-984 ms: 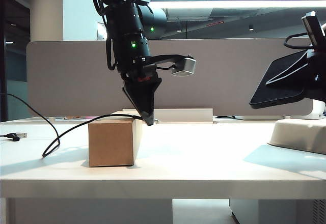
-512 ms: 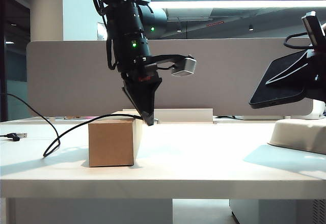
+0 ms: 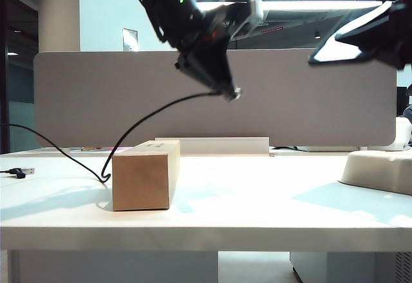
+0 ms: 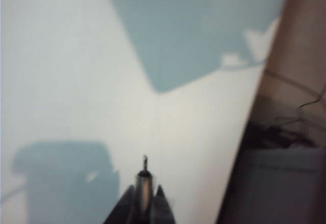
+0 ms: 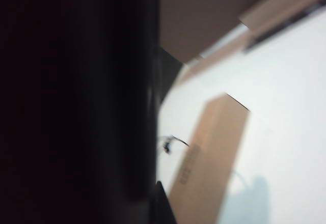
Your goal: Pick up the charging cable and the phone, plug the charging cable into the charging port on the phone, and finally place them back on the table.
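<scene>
Left gripper [image 3: 230, 94] raised mid-air, jaws pinched; right gripper [image 3: 386, 29] high, clamped.

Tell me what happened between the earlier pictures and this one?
The left gripper, shut on the charging cable, rose from the cardboard box and pulled the cord up off the table. The right gripper, holding the phone, also moved higher. The box and the cable's far plug stayed put.

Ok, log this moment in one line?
left gripper: shut on thin black charging cable, raised | right gripper: shut on flat black phone, aloft | unplugged
</scene>
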`<state>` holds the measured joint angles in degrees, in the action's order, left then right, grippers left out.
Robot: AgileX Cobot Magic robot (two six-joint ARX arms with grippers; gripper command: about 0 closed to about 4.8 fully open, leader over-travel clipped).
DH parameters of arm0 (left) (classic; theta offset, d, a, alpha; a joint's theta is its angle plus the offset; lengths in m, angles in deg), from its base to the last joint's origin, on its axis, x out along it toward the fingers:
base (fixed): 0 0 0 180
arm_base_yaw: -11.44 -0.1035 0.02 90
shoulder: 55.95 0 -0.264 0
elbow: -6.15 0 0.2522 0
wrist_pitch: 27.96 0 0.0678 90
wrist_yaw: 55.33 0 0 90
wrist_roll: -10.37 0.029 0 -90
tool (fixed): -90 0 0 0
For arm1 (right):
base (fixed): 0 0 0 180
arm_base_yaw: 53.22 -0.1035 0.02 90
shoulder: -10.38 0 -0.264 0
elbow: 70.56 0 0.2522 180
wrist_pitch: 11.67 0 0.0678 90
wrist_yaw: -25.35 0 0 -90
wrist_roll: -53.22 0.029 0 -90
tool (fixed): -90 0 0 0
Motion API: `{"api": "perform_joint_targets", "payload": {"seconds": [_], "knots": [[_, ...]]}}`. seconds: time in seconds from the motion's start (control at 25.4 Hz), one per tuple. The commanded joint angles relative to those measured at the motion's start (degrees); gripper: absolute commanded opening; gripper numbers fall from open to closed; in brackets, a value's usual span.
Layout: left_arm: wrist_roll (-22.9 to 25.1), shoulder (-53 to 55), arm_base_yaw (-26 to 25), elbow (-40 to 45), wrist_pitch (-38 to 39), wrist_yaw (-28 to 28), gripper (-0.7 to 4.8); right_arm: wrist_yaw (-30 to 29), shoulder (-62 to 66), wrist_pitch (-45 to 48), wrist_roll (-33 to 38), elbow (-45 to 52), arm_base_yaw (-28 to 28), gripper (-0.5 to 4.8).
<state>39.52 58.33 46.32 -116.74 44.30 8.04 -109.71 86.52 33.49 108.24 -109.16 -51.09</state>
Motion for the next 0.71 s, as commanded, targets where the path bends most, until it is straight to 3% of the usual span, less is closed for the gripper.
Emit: {"api": "perform_joint_targets", "payload": {"seconds": [0.04, 0.24, 0.47, 0.71], "knots": [[-2.08, -2.82, 0.11, -0.24, -3.28, -13.75, -0.06, 0.07, -0.94, 12.72, 9.86, -0.44, 0.00, -0.06], [-7.34, -3.78, 0.13, -0.24, -9.20, -30.69, -0.06, 2.86, -1.18, 21.70, 17.73, -0.46, 0.02, -0.06], [-7.28, -3.76, 1.92, -0.22, -10.12, -37.81, -0.06, 5.35, -1.42, 21.81, 22.36, -0.57, 0.00, -0.06], [-7.30, -3.67, 3.41, -0.20, -12.17, -41.35, -0.06, 3.17, -1.49, 21.88, 24.55, -3.52, -0.22, -0.06]]}}
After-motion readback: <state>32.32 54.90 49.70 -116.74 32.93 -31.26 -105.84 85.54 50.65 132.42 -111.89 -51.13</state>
